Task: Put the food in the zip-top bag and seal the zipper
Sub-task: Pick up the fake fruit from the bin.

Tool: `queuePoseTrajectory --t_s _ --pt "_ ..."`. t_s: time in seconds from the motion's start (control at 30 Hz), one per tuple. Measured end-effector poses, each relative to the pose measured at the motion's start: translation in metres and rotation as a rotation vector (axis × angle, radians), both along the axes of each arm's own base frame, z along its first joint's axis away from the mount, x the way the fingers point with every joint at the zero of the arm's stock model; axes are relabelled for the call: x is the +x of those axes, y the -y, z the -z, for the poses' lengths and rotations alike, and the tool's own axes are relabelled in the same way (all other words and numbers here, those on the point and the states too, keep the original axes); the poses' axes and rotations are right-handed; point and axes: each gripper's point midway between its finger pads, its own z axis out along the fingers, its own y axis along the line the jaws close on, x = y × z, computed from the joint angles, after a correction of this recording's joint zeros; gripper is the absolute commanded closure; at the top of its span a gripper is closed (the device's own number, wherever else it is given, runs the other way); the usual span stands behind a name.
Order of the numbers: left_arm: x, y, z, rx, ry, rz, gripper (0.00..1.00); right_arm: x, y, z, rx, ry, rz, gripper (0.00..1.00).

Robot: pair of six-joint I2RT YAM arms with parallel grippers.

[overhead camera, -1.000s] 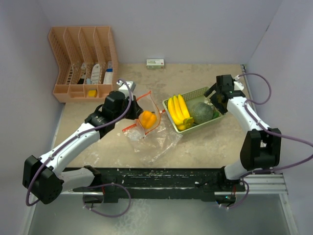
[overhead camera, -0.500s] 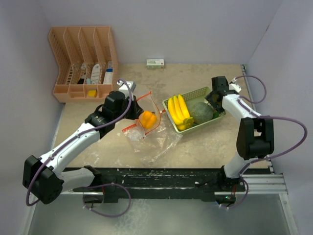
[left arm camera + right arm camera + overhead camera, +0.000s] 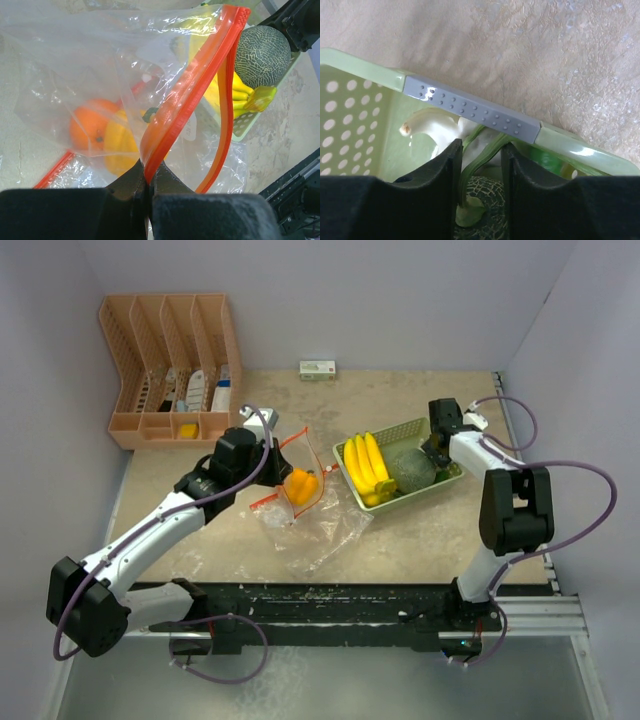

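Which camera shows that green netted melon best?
The left wrist view: the melon sits large at upper right, its netted rind sharp. The top external view shows it small, in the pale green tray beside the bananas. The right wrist view catches only a sliver of rind at the bottom.

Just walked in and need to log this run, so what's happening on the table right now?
The left gripper pinches the orange zipper strip of the zip-top bag, holding its mouth open; an orange and a yellow piece already lie inside. The right gripper is down in the pale green tray, straddling the green stalks of the white bulb; whether it grips is unclear. The bananas and melon sit in the tray.
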Motion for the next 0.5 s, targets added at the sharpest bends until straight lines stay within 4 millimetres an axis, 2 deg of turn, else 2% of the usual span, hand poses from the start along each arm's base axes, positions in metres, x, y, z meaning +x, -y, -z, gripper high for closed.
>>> queuePoseTrajectory --t_s 0.03,0.07,0.1,0.37,0.5 --pt "0.000 0.000 0.000 0.000 0.000 0.000 1.00 0.000 0.000 0.000 -0.002 -0.001 -0.002 0.90" --pt "0.000 0.000 0.000 0.000 0.000 0.000 1.00 0.000 0.000 0.000 -0.002 0.000 -0.005 0.97" --pt "0.000 0.000 0.000 0.000 0.000 0.000 1.00 0.001 0.000 0.000 -0.003 0.003 -0.005 0.99" --pt "0.000 0.000 0.000 0.001 -0.002 0.000 1.00 0.003 -0.001 -0.009 -0.003 0.031 -0.019 1.00" --pt "0.000 0.000 0.001 0.002 -0.002 0.000 1.00 0.002 -0.005 -0.037 0.012 0.096 -0.060 1.00"
